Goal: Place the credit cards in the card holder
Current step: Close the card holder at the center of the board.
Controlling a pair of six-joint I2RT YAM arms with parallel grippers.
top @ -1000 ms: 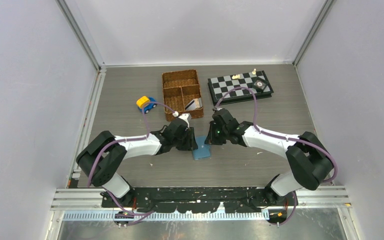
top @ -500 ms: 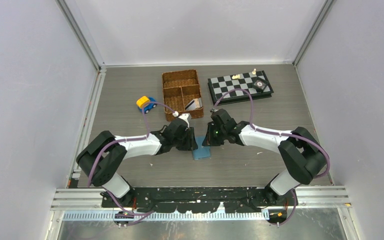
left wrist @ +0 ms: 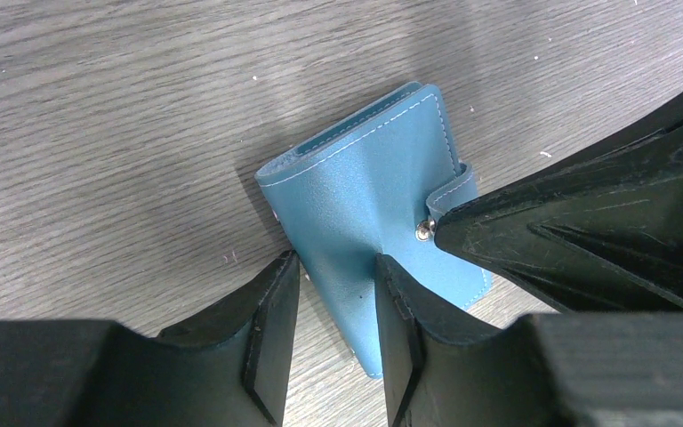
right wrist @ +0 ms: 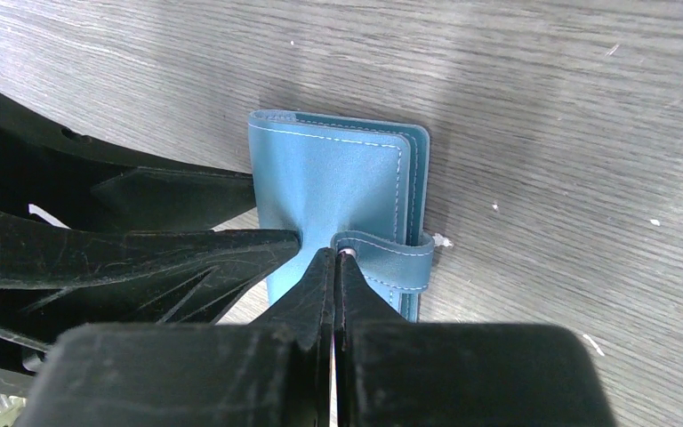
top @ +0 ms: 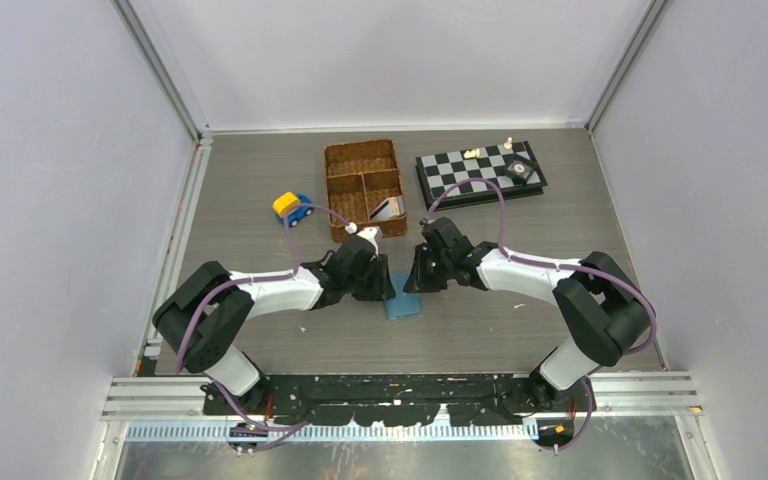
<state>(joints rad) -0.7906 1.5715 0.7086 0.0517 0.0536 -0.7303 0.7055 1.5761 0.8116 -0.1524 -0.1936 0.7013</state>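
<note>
The teal card holder (top: 403,303) lies folded and flat on the table between both arms, its tab snapped over the edge (right wrist: 382,253). My left gripper (left wrist: 333,262) is open, one fingertip at the holder's (left wrist: 365,187) edge and the other resting on its cover. My right gripper (right wrist: 336,253) is shut, its joined tips pressed against the metal snap under the tab. The credit cards (top: 388,208) stand in the near right compartment of the wicker basket, white and grey.
The brown wicker basket (top: 360,160) stands behind the grippers. A chessboard (top: 480,172) with a few pieces lies at the back right. A small blue and yellow toy car (top: 293,207) sits left of the basket.
My right arm has edged left, bringing its shut tips up to the holder's tab. The left gripper and the holder have stayed put.
</note>
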